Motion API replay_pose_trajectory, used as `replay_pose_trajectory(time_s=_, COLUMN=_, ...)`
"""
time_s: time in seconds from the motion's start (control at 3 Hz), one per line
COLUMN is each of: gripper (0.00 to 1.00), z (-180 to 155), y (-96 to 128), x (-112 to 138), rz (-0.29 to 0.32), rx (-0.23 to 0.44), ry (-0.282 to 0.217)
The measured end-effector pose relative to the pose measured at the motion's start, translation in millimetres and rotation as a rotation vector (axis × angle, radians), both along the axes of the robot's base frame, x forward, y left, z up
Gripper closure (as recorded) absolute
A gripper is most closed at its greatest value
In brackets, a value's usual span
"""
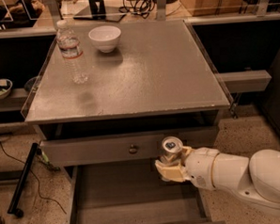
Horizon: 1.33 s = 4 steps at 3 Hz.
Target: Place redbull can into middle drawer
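One bottle [72,54], bowl [105,38], can [172,145] in claw [172,161]

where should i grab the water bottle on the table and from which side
Its mid body, from the front: the water bottle stands upright, and the bowl sits beside it. The gripper is busy, shut on the redbull can over the middle drawer.

Glossy white bulbous arm [237,174] ends, bottom centre, in cream, perhaps rubbery jaws.

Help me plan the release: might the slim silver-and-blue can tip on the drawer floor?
Probably: the slim silver-and-blue can, upright in the gripper above the grey-brown wooden drawer, is tall and narrow. Toppled, its round body would likely roll.
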State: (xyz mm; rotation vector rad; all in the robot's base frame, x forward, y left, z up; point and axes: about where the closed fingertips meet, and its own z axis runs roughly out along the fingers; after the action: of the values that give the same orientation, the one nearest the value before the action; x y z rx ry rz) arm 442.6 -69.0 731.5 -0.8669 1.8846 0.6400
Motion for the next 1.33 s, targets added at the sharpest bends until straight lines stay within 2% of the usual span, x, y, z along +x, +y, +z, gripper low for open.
replay_pose_trajectory(time_s=0.33, gripper=1.00, z=-4, y=0, x=0, rz=-0.007, rx=0.001, ry=0.003)
replay_pose_trajectory(time_s=0.67, gripper=1.00, z=-25, y=3, x=0, rz=-0.046, rx=0.010, ry=0.019)
replay_pose_trajectory(time_s=1.0, gripper=1.00, z=-49, y=5, x=7, rz=-0.104, rx=0.039, ry=0.006)
replay_pose_trajectory(time_s=1.33, gripper=1.00, z=-78, y=16, x=24, rz=-0.131, rx=0.046, ry=0.010)
